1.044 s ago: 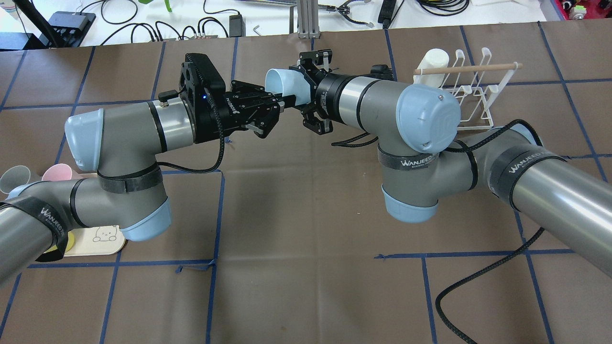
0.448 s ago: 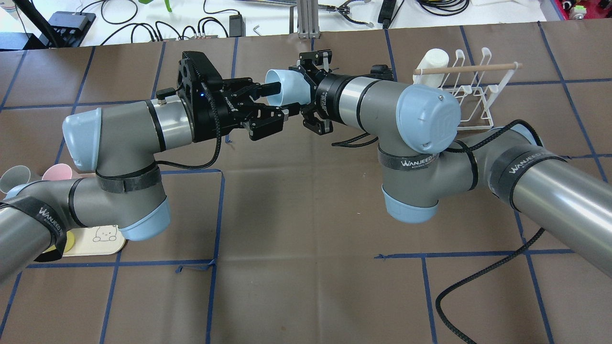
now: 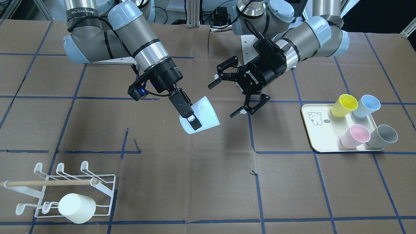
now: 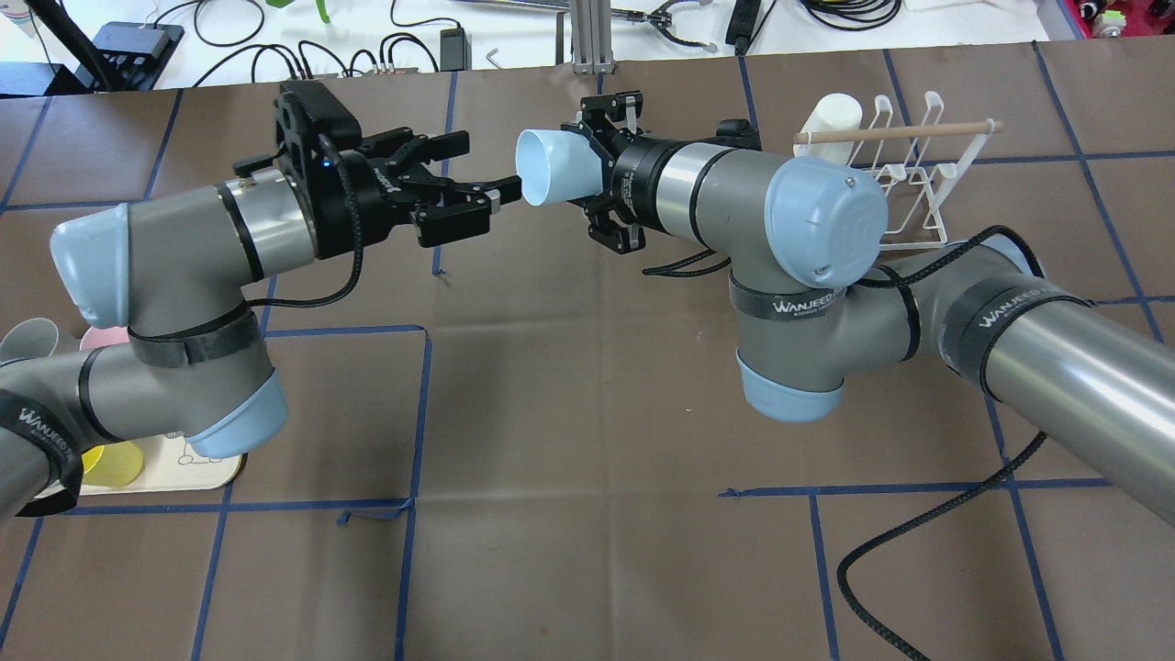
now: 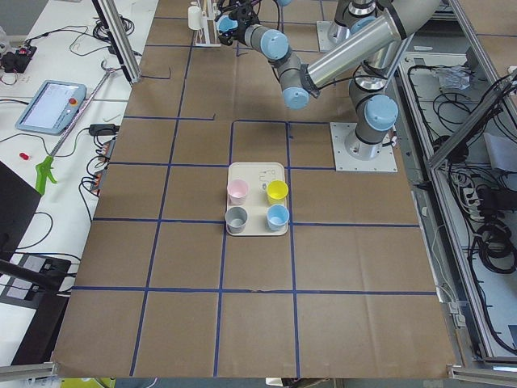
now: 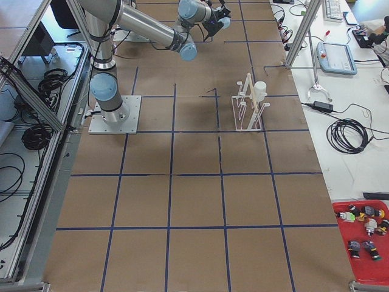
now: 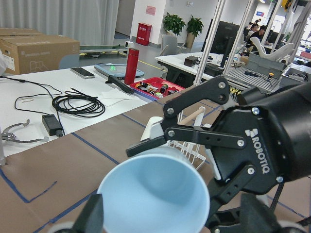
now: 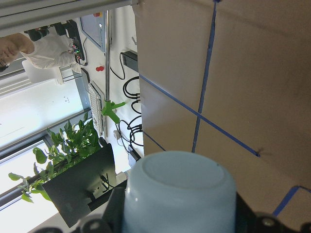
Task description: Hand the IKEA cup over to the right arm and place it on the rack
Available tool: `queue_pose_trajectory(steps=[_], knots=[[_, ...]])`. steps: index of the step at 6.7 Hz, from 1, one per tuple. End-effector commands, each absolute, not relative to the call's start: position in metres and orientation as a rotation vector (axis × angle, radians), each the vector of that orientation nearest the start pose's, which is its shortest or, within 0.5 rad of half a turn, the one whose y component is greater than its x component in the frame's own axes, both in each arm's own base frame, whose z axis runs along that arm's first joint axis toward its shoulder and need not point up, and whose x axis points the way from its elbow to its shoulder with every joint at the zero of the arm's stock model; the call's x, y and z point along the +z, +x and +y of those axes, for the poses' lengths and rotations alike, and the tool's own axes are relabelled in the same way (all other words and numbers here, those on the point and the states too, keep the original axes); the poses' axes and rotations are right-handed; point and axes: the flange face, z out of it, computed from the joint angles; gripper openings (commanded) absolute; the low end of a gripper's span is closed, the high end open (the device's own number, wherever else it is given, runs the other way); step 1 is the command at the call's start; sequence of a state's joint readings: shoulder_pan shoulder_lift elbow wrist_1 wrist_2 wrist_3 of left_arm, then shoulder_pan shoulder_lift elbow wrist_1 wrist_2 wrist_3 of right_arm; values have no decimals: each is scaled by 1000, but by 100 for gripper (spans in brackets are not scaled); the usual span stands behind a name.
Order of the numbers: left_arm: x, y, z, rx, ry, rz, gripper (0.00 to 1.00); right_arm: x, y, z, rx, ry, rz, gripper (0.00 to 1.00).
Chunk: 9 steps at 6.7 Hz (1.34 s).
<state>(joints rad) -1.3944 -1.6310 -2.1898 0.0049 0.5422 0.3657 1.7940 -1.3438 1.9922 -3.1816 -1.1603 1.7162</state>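
The IKEA cup (image 4: 549,165) is light blue and hangs on its side above the table, its mouth turned toward my left gripper (image 4: 473,174). My right gripper (image 3: 191,118) is shut on the cup (image 3: 204,113), one finger lying along its outer wall. My left gripper (image 3: 224,99) is open and holds nothing, a short gap away from the cup's rim. In the left wrist view the cup's mouth (image 7: 155,194) fills the lower middle. The right wrist view shows the cup's base (image 8: 180,194). The white wire rack (image 4: 904,184) stands behind the right arm.
A white cup (image 3: 76,208) sits on one prong of the rack (image 3: 65,185). A cream tray (image 3: 317,130) near the left arm holds yellow (image 3: 344,105), blue (image 3: 365,106), pink (image 3: 355,136) and grey (image 3: 383,136) cups. Cables lie beyond the table's far edge.
My left gripper opened off the cup's rim and drew back to the left, clear of it. The cup stayed in my right gripper, which barely moved.
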Motion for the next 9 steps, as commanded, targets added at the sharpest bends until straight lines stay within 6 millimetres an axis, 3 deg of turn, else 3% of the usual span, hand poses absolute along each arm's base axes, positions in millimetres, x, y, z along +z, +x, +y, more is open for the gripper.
queue_pose_trajectory(steps=[1, 4, 5, 6, 7, 8, 9], knots=[[395, -109, -458, 1292, -610, -2082, 100, 375, 243, -520, -425, 1212, 1744, 22], [410, -82, -484, 1289, -208, -2496, 100, 382, 150, -554, -851, 900, 2011, 19], [419, -86, -499, 1152, -141, -2621, 100, 388, 118, -562, -945, 867, 2047, 19], [445, -90, -514, 953, -58, -2816, 100, 401, 94, -573, -1076, 770, 2109, 19], [485, -106, -523, 719, 20, -2956, 100, 405, 72, -582, -1182, 656, 2188, 19], [504, -120, -522, 451, 94, -3050, 100, 395, 34, -597, -1243, 625, 2241, 19], [502, -121, -511, 137, 104, -3113, 100, 384, 4, -612, -1301, 558, 2311, 19]])
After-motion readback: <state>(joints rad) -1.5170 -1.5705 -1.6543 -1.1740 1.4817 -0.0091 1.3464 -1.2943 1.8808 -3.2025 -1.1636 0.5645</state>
